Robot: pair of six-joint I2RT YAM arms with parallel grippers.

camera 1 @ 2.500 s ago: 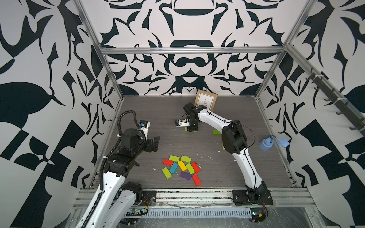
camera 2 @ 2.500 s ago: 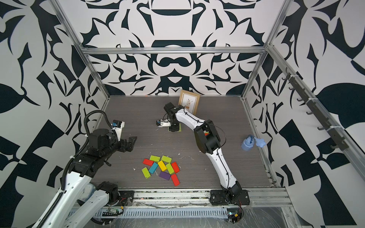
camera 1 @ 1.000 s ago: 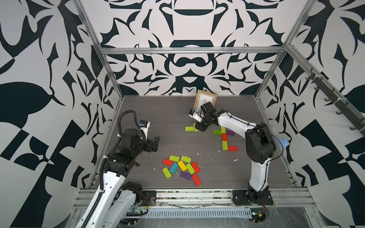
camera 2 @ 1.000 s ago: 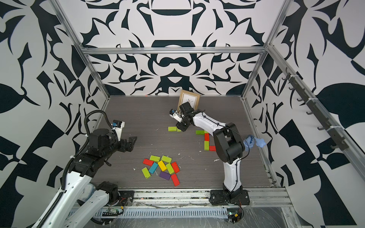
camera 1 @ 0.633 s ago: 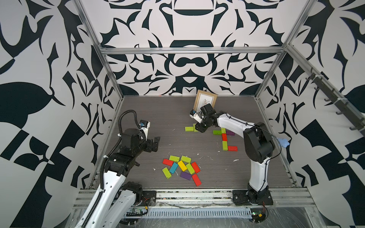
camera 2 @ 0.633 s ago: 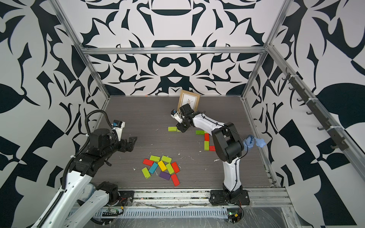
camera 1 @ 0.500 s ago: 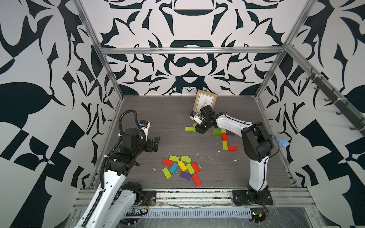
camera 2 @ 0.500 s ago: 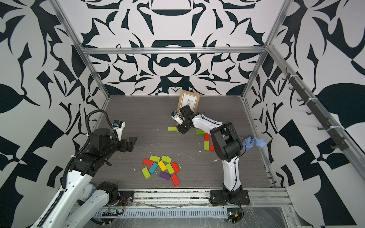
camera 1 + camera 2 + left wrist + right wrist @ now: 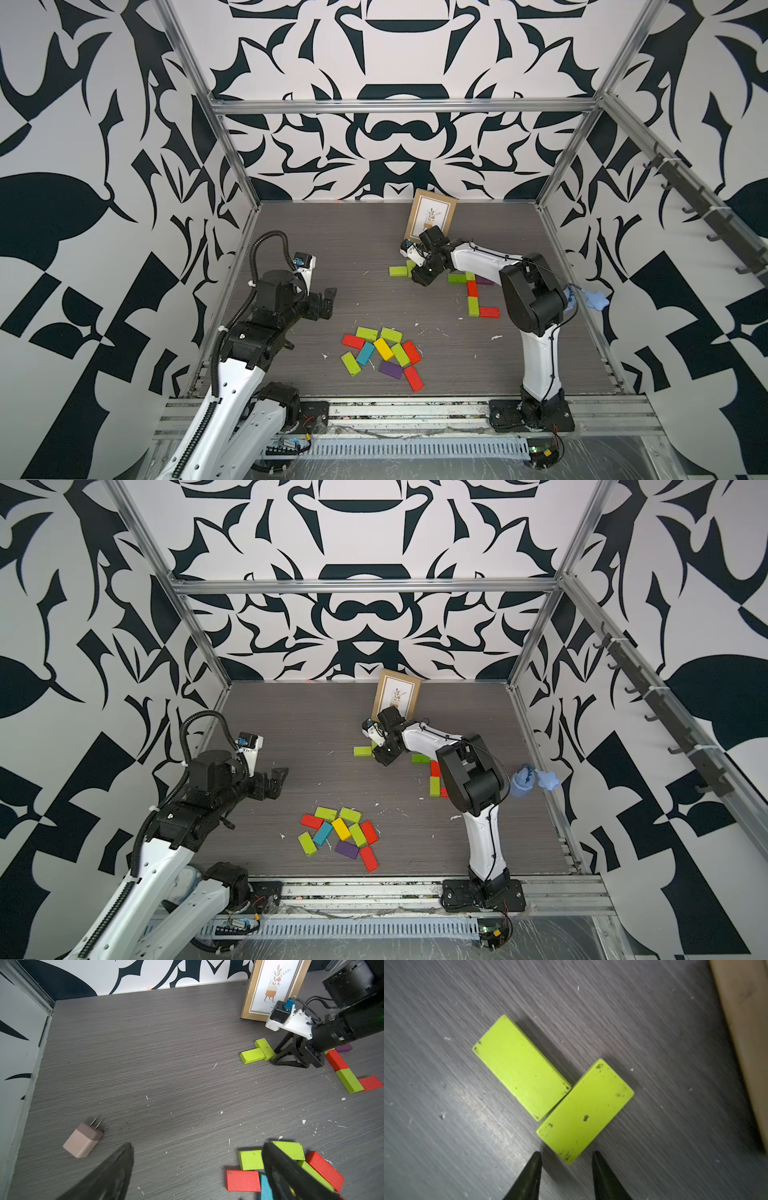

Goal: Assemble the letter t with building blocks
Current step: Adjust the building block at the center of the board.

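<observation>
While right hand stands part-open | lime block corner between its tips

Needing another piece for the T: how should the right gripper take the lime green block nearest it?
The lime green block lies flat, with the other lime green block butting the nearer half of one long edge. So probably from above, across the long edges at the end toward the picture frame.

The left arm hovers, jaws spread wide; the right arm reaches forward low, jaws narrowly parted.
</observation>
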